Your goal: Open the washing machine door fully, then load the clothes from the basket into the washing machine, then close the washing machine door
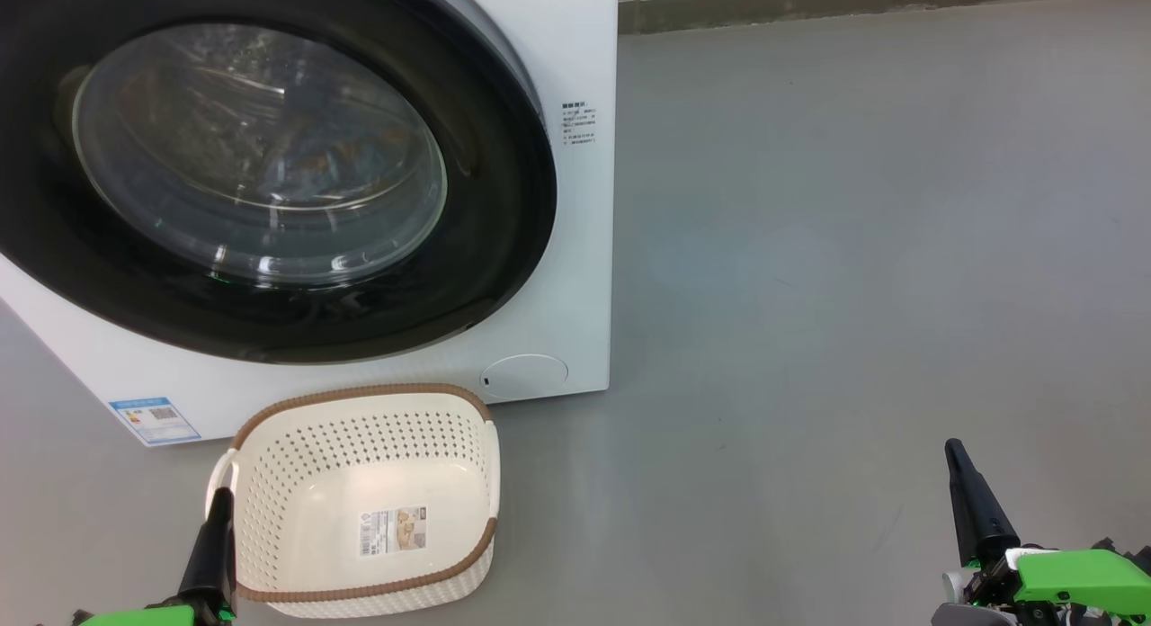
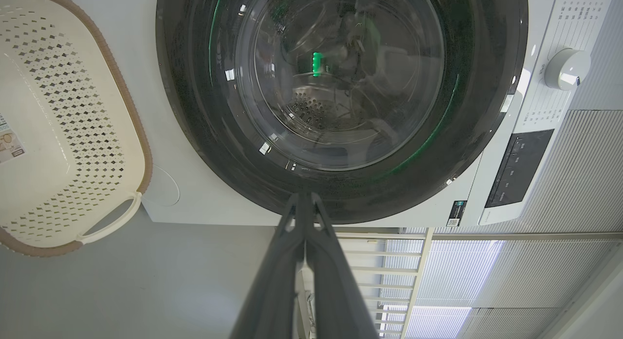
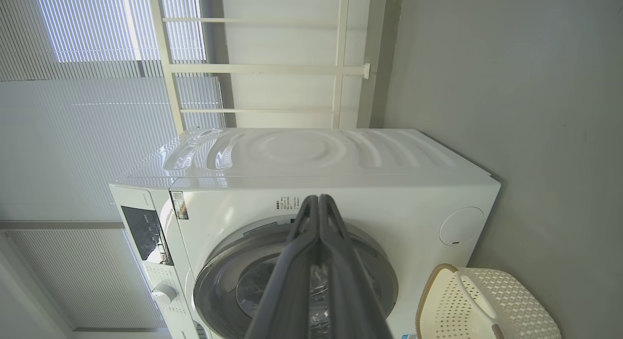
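The white washing machine (image 1: 580, 248) stands at the upper left, and its round door (image 1: 504, 212), black rim and bulging glass, lies flush against the front. Behind the glass, faint blue and orange-brown fabric (image 1: 306, 163) shows, blurred by reflections. The cream basket (image 1: 297, 482) sits on the floor just in front of the machine, holding nothing but the paper label on its bottom. My left gripper (image 1: 221, 500) is shut and empty, its tip in the air, pointing at the machine's door. My right gripper (image 1: 955, 451) is shut and empty, far to the right over bare floor. In the wrist views the left fingers (image 2: 292, 261) and right fingers (image 3: 336, 261) are pressed together.
Grey floor (image 1: 854, 293) stretches to the right of the machine up to a wall base. A round cap (image 1: 526, 374) and a blue energy sticker (image 1: 155, 419) sit low on the front. The dial (image 2: 567, 68) and dark panel (image 2: 518, 166) are on top; window blinds stand behind.
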Motion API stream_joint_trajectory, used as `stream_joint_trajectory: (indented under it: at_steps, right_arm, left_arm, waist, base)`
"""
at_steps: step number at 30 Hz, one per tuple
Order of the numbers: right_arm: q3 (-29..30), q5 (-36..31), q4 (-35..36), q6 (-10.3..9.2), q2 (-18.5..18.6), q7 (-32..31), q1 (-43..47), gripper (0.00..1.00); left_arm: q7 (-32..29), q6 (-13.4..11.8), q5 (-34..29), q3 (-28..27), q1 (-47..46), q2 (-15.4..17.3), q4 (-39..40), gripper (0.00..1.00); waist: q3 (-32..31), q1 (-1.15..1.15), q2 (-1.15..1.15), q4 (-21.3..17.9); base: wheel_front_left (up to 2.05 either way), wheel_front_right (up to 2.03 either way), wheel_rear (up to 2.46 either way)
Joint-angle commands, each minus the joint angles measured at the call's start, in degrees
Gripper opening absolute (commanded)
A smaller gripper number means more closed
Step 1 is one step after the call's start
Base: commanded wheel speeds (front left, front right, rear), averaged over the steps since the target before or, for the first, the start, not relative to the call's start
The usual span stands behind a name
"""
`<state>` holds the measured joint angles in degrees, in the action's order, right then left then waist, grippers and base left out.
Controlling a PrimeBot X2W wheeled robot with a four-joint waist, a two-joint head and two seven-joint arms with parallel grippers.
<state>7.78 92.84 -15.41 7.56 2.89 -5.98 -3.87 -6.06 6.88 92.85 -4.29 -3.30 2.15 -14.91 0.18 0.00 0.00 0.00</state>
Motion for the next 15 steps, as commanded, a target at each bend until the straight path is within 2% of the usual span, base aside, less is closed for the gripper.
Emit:
stream_joint_trajectory:
  at_steps: [1, 15]
  right_arm:
    - [-1.4, -0.56, 1.39, -0.08, 0.12, -0.39, -2.3, 0.0]
    - [-1.36, -0.6, 1.39, -0.08, 0.1, -0.42, -2.3, 0.0]
  left_arm:
    - [-0.26, 0.6, -0.52, -2.02, -2.86, 0.92, 0.88, 0.0]
    - [-0.3, 0.6, -0.56, -2.08, -2.87, 0.88, 0.88, 0.0]
  waist:
    - [0.0, 0.0, 0.0, 0.0]
    - [0.0, 0.0, 0.0, 0.0]
  base:
    - [0.0, 0.0, 0.0]
    - [0.0, 0.0, 0.0]
